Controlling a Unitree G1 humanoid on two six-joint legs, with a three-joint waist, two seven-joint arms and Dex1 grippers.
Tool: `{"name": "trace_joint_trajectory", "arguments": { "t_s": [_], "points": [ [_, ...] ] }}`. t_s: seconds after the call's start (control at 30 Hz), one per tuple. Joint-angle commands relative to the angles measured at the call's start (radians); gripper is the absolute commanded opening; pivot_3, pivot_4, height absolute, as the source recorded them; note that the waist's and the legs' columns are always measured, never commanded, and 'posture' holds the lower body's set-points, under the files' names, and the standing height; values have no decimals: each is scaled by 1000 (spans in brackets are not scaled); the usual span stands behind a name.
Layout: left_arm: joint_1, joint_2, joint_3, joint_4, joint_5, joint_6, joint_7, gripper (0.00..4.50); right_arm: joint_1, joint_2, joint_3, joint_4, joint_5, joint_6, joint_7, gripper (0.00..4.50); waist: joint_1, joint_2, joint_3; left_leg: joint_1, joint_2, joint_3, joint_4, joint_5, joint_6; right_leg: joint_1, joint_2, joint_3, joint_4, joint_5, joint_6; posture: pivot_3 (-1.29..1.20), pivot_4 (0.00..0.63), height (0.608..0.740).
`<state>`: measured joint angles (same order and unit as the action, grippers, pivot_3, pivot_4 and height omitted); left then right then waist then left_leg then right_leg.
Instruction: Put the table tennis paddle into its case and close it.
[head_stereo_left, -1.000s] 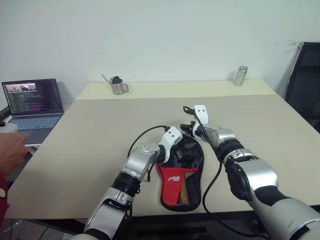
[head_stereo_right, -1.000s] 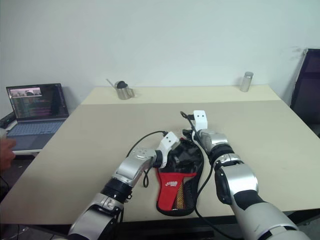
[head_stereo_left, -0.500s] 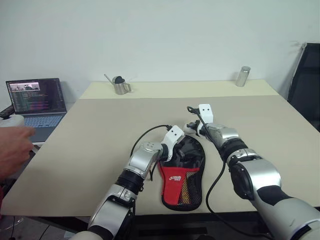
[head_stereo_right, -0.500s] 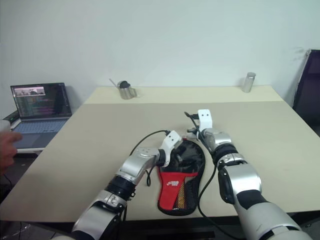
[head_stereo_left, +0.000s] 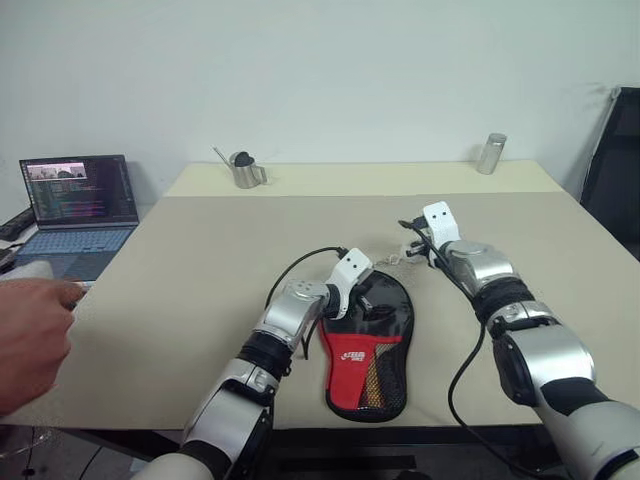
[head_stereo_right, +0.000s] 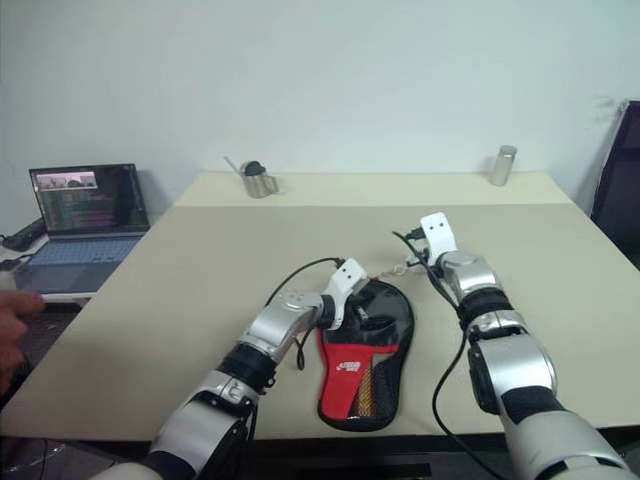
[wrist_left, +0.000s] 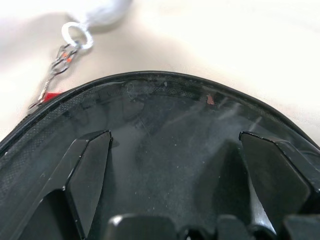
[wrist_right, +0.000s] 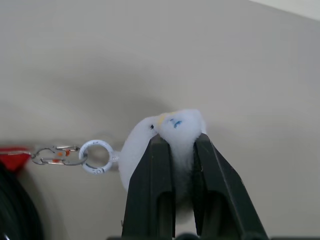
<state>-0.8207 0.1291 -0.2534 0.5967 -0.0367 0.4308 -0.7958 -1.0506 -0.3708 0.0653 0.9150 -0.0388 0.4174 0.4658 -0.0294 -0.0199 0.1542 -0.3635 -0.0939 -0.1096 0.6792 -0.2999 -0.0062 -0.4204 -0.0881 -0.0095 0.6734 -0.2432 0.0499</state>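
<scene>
Your right claw (wrist_right: 176, 150) is pinched tight on the small white-and-yellow plush charm (wrist_right: 167, 131), and you can see why: the charm hangs by a little ring and a short metal chain (wrist_right: 57, 155) from the zip pull, so it gives you a soft handle on a slider too fiddly to grab directly. The chain runs out from the rounded head of the paddle-shaped black fabric case with its red panel and mesh pocket (head_stereo_left: 368, 350), which lies flat on the pale tabletop (head_stereo_left: 220, 250) with its narrow handle end toward you. Your left claw (wrist_left: 175, 150) stands spread as wide as it goes, gripping nothing, its two black fingers (wrist_left: 87, 165) planted on the glossy black head of the case, apparently to pin it so a tug on the charm runs the zip instead of dragging the whole pouch sideways. As for the table tennis paddle, you can't pick it out apart from the case; judging by the shiny round face under your left fingers it already sits inside, which would leave only the closing to finish. Watch the chain: pull along the zip line, or the charm may slip from the pinch.
</scene>
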Motion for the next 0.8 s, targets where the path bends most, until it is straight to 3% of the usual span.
{"name": "trace_joint_trajectory", "arguments": {
  "t_s": [0.03, 0.2, 0.4, 0.53, 0.8],
  "points": [
    [23, 12, -21, 74, 34, 23, 10, 4500, 79, -107, 43, -246, -30, 94, 110, 70, 2, 0, 0, 0, 0, 0, 0, 0, 0, 0, 0, 0, 0, 0, 0, 0, 150, 740],
    [14, 11, -22, 101, 41, 12, 15, 4500, 213, -287, 87, -532, -43, 184, 272, 69, 2, 0, 0, 0, 0, 0, 0, 0, 0, 0, 0, 0, -2, 0, 1, 0, 150, 740],
    [0, 3, -27, 132, 47, 0, 15, 4500, 320, -445, 125, -735, -27, 199, 431, 69, 5, 0, 0, 2, 1, -3, -1, 0, 0, 8, 1, -4, -11, 0, 3, 0, 150, 740],
    [-14, -5, -30, 161, 52, -9, 24, 4500, 436, -565, 147, -903, 8, 103, 602, 68, 13, 0, 0, 1, 1, -4, -1, -1, 1, 11, 0, -6, -15, 0, 5, 0, 150, 740],
    [-35, -16, -34, 210, 59, -27, 41, 4500, 621, -707, 159, -1091, 49, -34, 799, 64, 27, 0, 1, 2, 1, -4, -1, -1, 1, 12, 0, -6, -18, -2, 11, 0, 150, 740]
  ]
}}
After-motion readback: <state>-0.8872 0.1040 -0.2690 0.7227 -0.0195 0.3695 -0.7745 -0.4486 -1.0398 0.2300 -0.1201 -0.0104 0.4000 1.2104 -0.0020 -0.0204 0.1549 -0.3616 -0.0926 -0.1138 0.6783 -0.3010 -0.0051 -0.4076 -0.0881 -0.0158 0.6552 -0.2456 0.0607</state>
